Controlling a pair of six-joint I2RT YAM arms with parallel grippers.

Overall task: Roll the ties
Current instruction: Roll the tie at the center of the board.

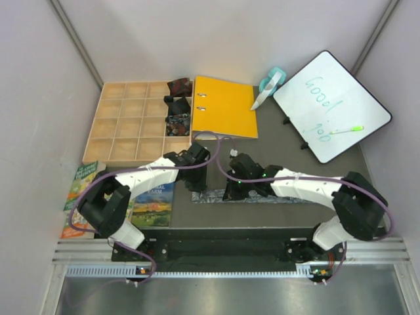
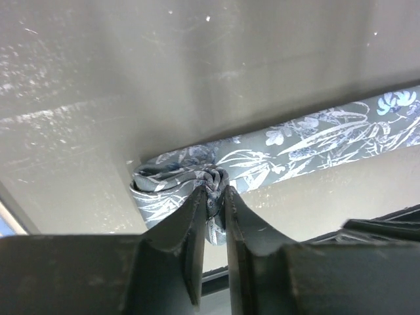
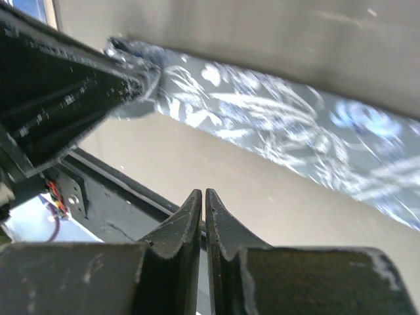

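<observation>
The grey-blue tie (image 2: 315,141) lies flat along the table's (image 1: 275,147) near edge. The left gripper (image 2: 213,197) pinches its coiled end. The right gripper (image 3: 205,197), closed on nothing, hovers just beside the strip. Both arms bend inward, low.

dark grey counter (image 1: 275,154) seen from above. wooden grid tray (image 1: 122,149) set at far left, divided into many square compartments. orange ring binder (image 1: 226,105) laid flat, touching tray's right side. white-and-teal item (image 1: 269,85) placed at binder's far right corner, kind not told. whiteboard (image 1: 331,108) propped tilted at far right, "good job" written in green. green marker (image 1: 346,130) rested on it. illustrated books (image 1: 152,203) laid at near left.
</observation>
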